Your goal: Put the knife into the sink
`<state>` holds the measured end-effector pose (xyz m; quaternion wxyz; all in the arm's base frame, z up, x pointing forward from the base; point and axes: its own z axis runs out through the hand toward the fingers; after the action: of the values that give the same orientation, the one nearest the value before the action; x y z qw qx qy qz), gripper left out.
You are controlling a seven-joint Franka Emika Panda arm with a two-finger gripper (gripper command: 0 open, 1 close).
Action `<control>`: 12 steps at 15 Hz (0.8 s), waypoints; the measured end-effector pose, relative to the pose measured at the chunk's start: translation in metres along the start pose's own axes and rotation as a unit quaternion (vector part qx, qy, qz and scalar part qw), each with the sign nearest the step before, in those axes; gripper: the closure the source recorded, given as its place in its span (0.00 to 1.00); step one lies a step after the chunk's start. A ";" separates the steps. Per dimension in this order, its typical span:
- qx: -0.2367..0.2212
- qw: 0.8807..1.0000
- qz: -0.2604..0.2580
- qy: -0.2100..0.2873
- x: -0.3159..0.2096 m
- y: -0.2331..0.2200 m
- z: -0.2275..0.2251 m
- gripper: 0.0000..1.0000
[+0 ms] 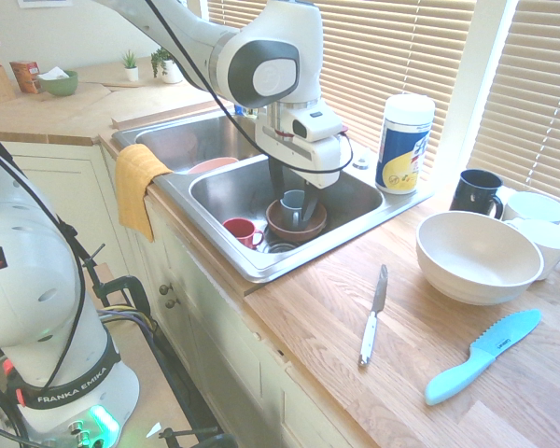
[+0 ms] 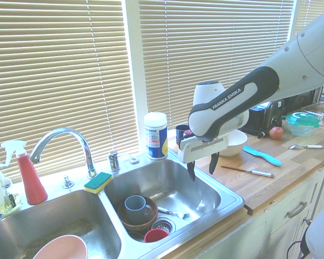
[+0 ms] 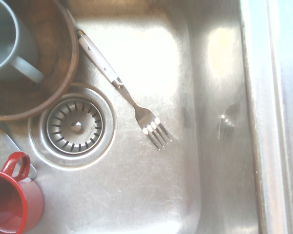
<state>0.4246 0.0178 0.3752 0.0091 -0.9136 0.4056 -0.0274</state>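
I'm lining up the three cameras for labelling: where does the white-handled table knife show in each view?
First exterior view: the knife lies on the wooden counter, between the sink and the white bowl.
Second exterior view: the knife lies on the counter right of the sink, near the blue knife.
Wrist view: not in it.
Shared landmark: the blue knife.
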 end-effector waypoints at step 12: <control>-0.022 0.982 -0.184 -0.034 0.068 0.138 -0.017 0.00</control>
<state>0.3674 -0.1252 0.3900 -0.0023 -0.9730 0.2304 0.0113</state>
